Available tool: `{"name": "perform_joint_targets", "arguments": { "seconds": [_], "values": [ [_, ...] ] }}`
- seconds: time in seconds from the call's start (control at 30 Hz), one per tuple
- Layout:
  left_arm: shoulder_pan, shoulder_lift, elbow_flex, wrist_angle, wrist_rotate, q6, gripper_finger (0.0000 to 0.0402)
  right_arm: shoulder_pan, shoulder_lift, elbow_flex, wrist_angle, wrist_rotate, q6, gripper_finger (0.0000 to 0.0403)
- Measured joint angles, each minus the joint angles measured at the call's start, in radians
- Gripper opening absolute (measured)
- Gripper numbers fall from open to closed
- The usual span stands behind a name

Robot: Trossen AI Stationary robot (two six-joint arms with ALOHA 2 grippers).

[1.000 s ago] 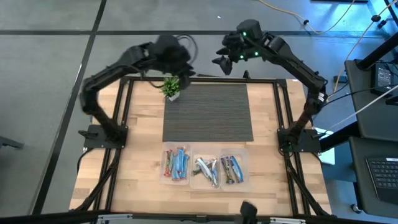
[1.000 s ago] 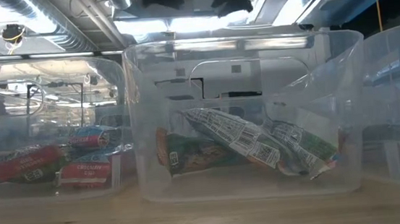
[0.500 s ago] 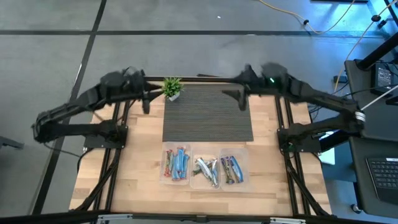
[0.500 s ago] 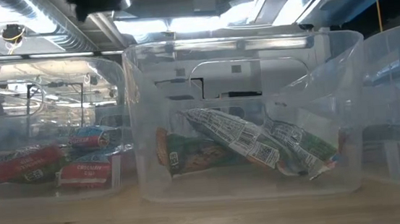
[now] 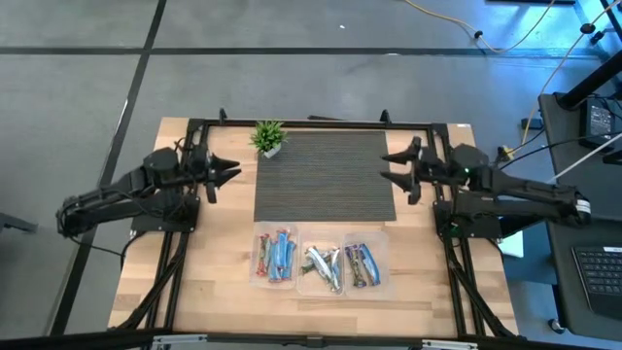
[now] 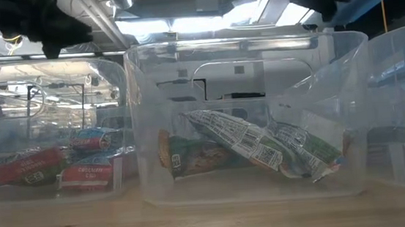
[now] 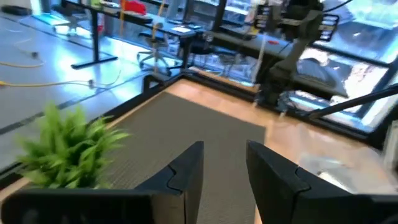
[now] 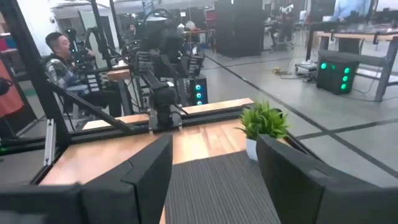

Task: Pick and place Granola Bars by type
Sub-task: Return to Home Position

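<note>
Across the wooden table, the ribbed mat lies bare and both arms are folded low at the sides. The left gripper sits at the mat's left edge, fingers parted by a modest gap and holding nothing. The right gripper sits at the mat's right edge, fingers wide and holding nothing.

Three clear bins stand in a row between the mat and the table edge opposite the plant. All the granola bars lie inside them, so sorting looks finished.

To park well, settle each arm level on its own side, well apart from the bins. Keep the left one off the nearby potted plant.

- **Low view only:** silver-white wrappers lean together behind the middle bin's wall.
- **Right wrist view only:** a seated person is beyond the table.
</note>
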Motion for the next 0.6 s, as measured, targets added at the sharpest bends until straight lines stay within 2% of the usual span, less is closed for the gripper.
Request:
{"name": "perform_joint_targets", "arguments": {
  "seconds": [0.1,0.23,0.53,0.6],
  "values": [
    [0.000,-0.027,-0.028,-0.014,-0.035,0.018,0.0115,0.000,-0.075,-0.065,-0.008,0.000,0.030,0.0234],
    [0.000,-0.044,-0.040,-0.052,-0.018,-0.011,0.0114,0.000,-0.186,-0.151,-0.004,0.000,0.048,0.0234],
    [0.000,-0.120,-0.040,0.016,-0.017,0.011,0.0115,-0.001,-0.414,-0.271,0.045,0.000,0.059,0.0234],
    [0.000,-0.131,-0.070,0.079,-0.020,0.017,0.0115,-0.001,-0.445,-0.288,0.044,0.000,0.058,0.0234]
  ]
}}
